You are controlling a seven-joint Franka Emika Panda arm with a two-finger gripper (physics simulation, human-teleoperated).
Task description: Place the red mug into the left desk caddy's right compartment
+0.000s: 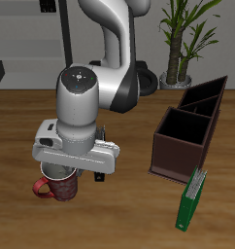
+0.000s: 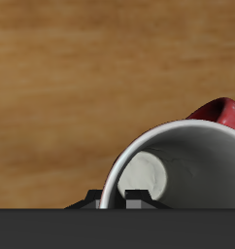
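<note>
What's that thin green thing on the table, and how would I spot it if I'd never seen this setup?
Start at the long dark brown desk caddy, the open box with dividers on the wooden table. Just past its end nearest the table's front edge stands a green binder, upright on its edge. It is the only green, flat, slim item; the red mug under the gripper is round.

The mug (image 1: 59, 185) stands on the table (image 1: 119, 219), right under the gripper (image 1: 71, 170). The caddy (image 1: 192, 126) sits well apart from the mug. A binder (image 1: 191, 199) stands just beside the caddy, nearer the table's front edge.
</note>
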